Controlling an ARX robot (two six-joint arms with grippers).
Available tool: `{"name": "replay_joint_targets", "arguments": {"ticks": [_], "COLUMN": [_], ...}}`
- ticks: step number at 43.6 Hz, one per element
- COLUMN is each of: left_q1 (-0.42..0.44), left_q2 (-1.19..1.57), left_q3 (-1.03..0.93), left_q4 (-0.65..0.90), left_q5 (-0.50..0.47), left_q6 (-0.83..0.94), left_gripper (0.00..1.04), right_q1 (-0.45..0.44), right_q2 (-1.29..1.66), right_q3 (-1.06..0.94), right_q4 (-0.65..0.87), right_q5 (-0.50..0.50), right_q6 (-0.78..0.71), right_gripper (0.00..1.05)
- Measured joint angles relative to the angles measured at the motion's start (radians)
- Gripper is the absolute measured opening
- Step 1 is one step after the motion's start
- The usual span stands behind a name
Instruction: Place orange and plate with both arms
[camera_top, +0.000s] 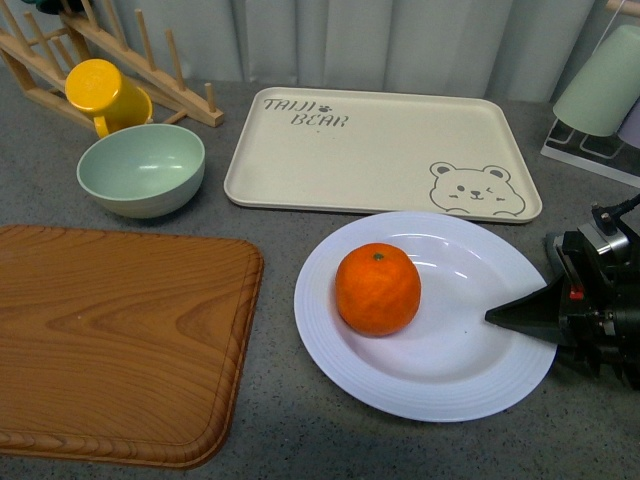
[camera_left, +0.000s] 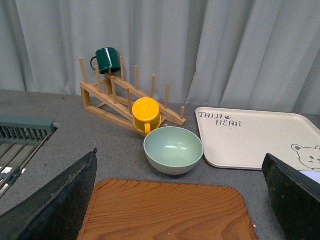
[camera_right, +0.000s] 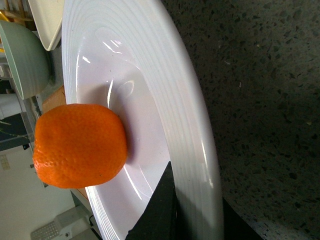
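Orange on plate; R gripper jaws at rim, lower one hidden.

- wooden board lies bare, open from above.
- bear tray is bare too, just behind the plate.
- right fingers overhang the plate's right rim.
- bowl and yellow cup crowd the far left.

one orange, one plate

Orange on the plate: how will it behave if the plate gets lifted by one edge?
Likely rolls: the orange is round and sits loose on the glossy plate. The upturned rim would probably stop it at small tilts. Dimpled skin may add slight grip.
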Motion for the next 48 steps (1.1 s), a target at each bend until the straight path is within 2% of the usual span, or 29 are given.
{"name": "replay_joint_targets", "arguments": {"ticks": [16,20,27,40,48], "left_q1": [0.0,0.0,0.0,0.0,0.0], "left_q2": [0.0,0.0,0.0,0.0,0.0], "left_q3": [0.0,0.0,0.0,0.0,0.0], "left_q4": [0.0,0.0,0.0,0.0,0.0], "left_q5": [0.0,0.0,0.0,0.0,0.0], "left_q6": [0.0,0.0,0.0,0.0,0.0], "left_gripper": [0.98,0.98,0.98,0.98,0.98], "right_q1": [0.007,0.013,0.048,0.153,0.213], "right_q2": [-0.082,-0.081,-0.049,0.101,0.211], "right_q3": [-0.054,-0.053,-0.003,0.255,0.471], "right_q4": [0.22,0.333,0.424,0.372,0.271], "right_q5": [0.009,0.07,0.135,0.209,0.255], "right_q6": [0.154,0.236,0.363,0.515,0.561], "right_gripper": [0.04,0.04,0.04,0.04,0.04]}}
